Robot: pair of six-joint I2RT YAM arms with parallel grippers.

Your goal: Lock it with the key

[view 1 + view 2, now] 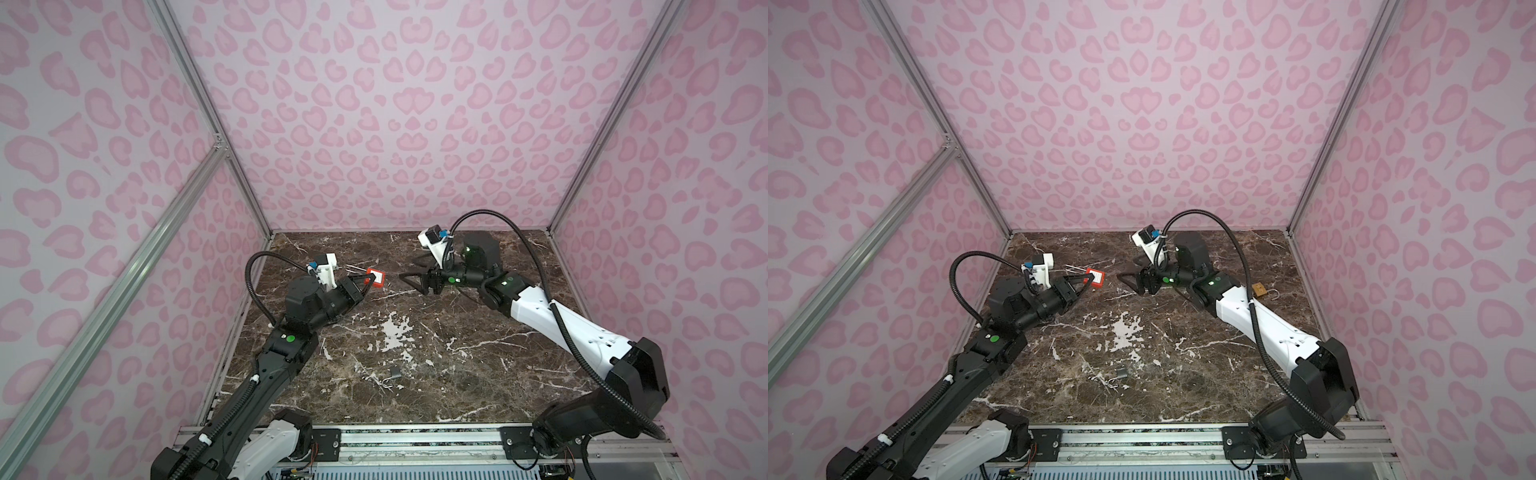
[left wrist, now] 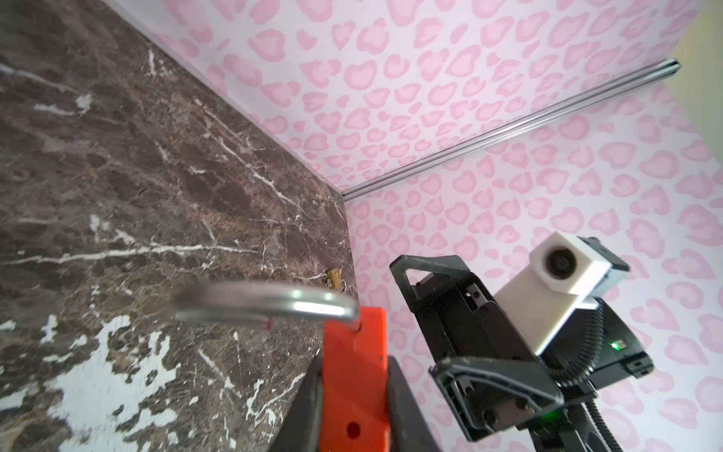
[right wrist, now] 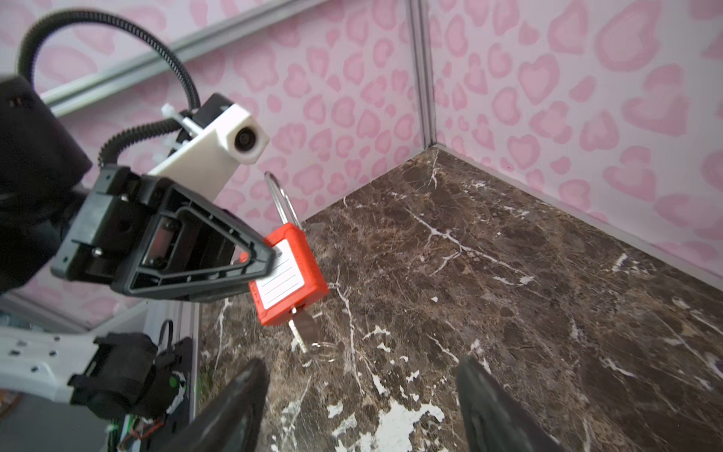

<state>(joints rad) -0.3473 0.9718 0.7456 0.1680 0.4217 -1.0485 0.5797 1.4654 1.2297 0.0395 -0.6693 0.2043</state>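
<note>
Dangling its key [image 3: 304, 328], the red padlock [image 3: 311, 270] wore a white label [image 3: 279, 274] — left claw [image 1: 369, 282] clamped it, right claw [image 3: 360, 371] gaped empty.

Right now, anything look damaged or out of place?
Tabletop finish looks worn through to white patches mid-table. Otherwise nothing: left end effector clamps the red padlock, key in its base; right end effector open, clear of it.

The padlock [image 3: 291, 274], key [image 3: 301, 326] sitting in it, is hanging in the left end effector [image 2: 354, 407], left of the right end effector [image 3: 360, 391].
</note>
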